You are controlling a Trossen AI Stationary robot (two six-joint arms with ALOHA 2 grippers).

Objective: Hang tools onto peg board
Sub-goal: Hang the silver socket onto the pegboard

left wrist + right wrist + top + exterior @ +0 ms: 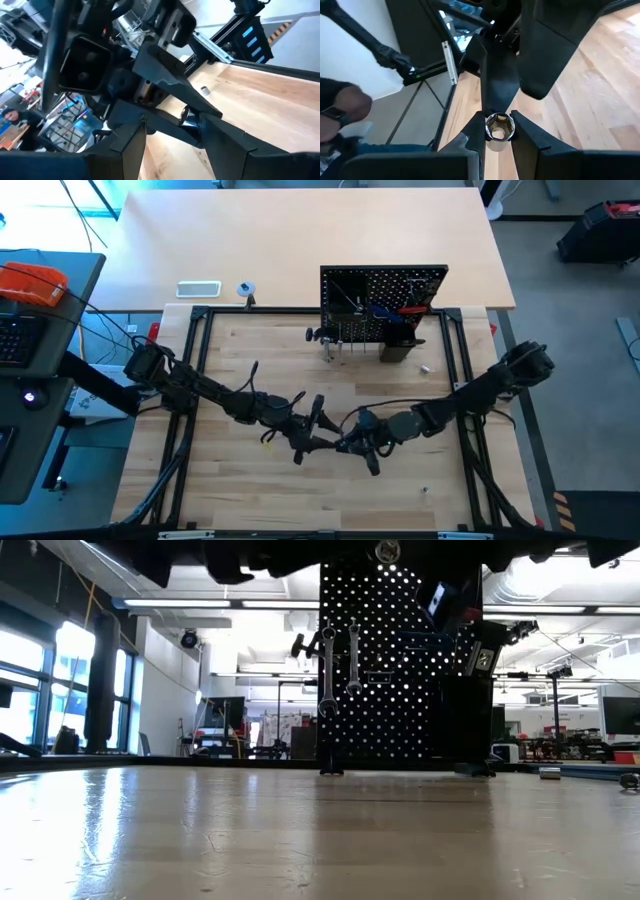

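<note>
In the lower middle of the overhead picture the two grippers meet over the wooden table [230, 500]. The right gripper [496, 134] has its fingers closed on a small silver socket [496, 131], hexagonal inside, seen at the bottom centre of its wrist picture. The left gripper [318, 430] sits just left of it, its fingers [227, 142] partly open to either side of the same socket [189, 118]; whether they touch it cannot be told.

Farther back, upper centre of the overhead picture, stands the black peg board [383, 280]. In the table-level picture two silver wrenches [327, 670] hang on its left side. A small metal bit [424, 367] lies on the table to the right of the board.
</note>
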